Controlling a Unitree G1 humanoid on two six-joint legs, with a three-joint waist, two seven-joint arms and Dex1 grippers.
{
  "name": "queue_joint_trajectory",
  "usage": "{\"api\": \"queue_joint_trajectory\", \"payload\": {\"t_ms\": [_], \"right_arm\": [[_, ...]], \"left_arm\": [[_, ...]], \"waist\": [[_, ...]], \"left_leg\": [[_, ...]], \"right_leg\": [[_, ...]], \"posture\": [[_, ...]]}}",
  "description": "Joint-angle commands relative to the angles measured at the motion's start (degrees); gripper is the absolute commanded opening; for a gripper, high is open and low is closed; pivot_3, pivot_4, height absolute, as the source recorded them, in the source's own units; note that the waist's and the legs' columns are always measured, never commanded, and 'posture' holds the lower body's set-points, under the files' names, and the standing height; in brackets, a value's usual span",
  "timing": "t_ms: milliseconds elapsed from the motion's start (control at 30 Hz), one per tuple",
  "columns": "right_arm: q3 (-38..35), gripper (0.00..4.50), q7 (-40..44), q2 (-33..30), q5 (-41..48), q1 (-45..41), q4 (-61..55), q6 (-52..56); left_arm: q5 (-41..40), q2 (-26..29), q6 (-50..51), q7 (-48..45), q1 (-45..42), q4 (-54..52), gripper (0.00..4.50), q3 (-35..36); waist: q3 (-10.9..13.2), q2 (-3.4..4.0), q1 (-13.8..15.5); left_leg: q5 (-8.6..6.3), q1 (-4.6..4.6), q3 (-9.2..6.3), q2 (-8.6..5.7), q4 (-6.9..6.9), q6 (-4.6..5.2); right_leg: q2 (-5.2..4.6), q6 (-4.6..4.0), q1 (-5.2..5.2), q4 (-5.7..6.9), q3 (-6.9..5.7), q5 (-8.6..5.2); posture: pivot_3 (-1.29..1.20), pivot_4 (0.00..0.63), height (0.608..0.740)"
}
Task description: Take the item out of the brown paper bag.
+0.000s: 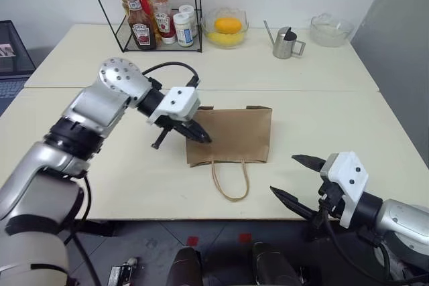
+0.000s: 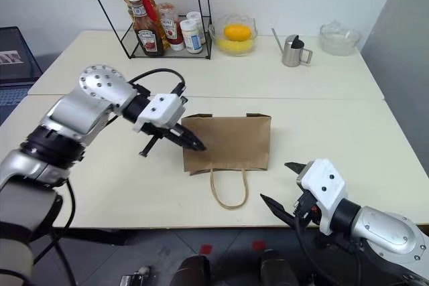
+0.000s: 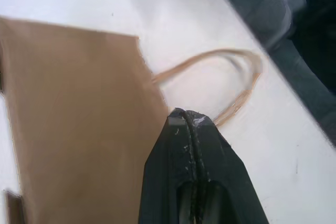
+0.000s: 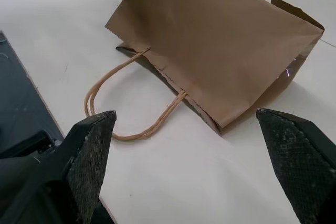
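Lying flat on the table (image 1: pixel 100 185) in the left eye view, the bag (image 1: pixel 234 135) had its mouth and looped handles (image 1: pixel 230 180) toward the robot; the item could not be seen, so whether it was inside could not be told. The left gripper (image 1: pixel 201 136), fingers pressed together on nothing, hovered at the bag's left edge. The right gripper (image 1: pixel 295 179), fingers spread wide and empty, sat near the table's front edge, right of the handles. At the far side stood a wire rack (image 1: pixel 157 25) of bottles, a bowl (image 1: pixel 226 28) with yellow fruit, a metal pitcher (image 1: pixel 286 43) and a glass bowl (image 1: pixel 330 29).

Left wrist view: closed fingers (image 3: pixel 181 150) above the bag's mouth corner, beside the handles.

Right wrist view: parted fingers (image 4: pixel 89 150) framed the bag and handles, apart from both.
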Motion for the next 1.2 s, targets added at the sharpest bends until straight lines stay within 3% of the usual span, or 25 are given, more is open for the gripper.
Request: {"api": "queue_joint_trajectory", "payload": {"t_ms": [33,133,233,467,600,867,1200], "right_arm": [[1.1,4.48,1.5,0.8,-1.7,-1.2,-3.6,-1.3],[2.9,4.48,2.7,2.9,-3.5,-2.8,-3.6,-0.7],[4.4,4.5,4.8,4.9,-6.1,-3.4,-3.3,0.1],[7.5,4.5,11.8,6.1,-12.6,-3.1,-1.9,0.8],[7.4,4.5,13.1,7.8,-13.7,-3.5,-2.0,1.9],[7.6,4.5,12.9,11.0,-13.8,-5.7,-3.4,6.1],[6.8,4.5,12.9,11.5,-13.5,-5.5,-3.6,7.3]], "left_arm": [[-0.6,-1.1,-1.0,-0.3,3.0,-3.4,0.0,5.0],[1.3,-2.3,-2.5,0.3,6.7,-4.7,0.0,8.2],[2.4,-3.3,-4.6,1.1,10.4,-6.2,0.58,10.8],[5.2,-5.2,-17.6,-0.3,17.1,-5.3,2.74,12.5],[9.4,-10.6,-27.3,1.5,16.2,-1.1,4.01,13.5],[14.8,-17.2,-37.4,2.1,12.0,8.3,4.01,12.6],[16.3,-18.7,-47.1,-0.3,9.9,14.2,4.01,11.0]], "waist": [[0.0,0.0,0.1],[0.0,-0.02,0.4],[0.0,-0.02,0.5],[0.0,-0.02,0.8],[0.0,-0.03,1.4],[0.0,-0.05,1.4],[0.0,-0.05,1.3]], "left_leg": [[0.0,0.02,0.0,0.0,0.07,0.0],[-0.01,0.06,-0.05,-0.01,0.26,0.01],[-0.02,0.06,-0.07,-0.02,0.29,0.02],[-0.02,0.11,-0.07,-0.01,0.29,0.02],[-0.02,0.12,-0.06,-0.02,0.32,0.02],[-0.04,0.14,-0.07,-0.04,0.34,0.05],[-0.04,0.17,-0.08,-0.04,0.33,0.06]], "right_leg": [[0.0,0.0,0.05,0.02,-0.01,0.0],[0.0,0.01,0.22,0.03,-0.04,-0.01],[0.01,0.01,0.24,0.04,-0.05,-0.01],[0.01,0.01,0.26,0.04,-0.04,-0.01],[0.01,0.01,0.31,0.02,-0.04,-0.01],[0.01,0.01,0.35,0.0,-0.03,0.0],[0.02,0.01,0.38,0.0,-0.03,0.0]], "posture": [[0.0,0.15,0.74],[0.0,0.15,0.74],[0.0,0.15,0.74],[0.0,0.15,0.74],[0.0,0.15,0.74],[0.0,0.15,0.74],[0.0,0.15,0.74]]}}
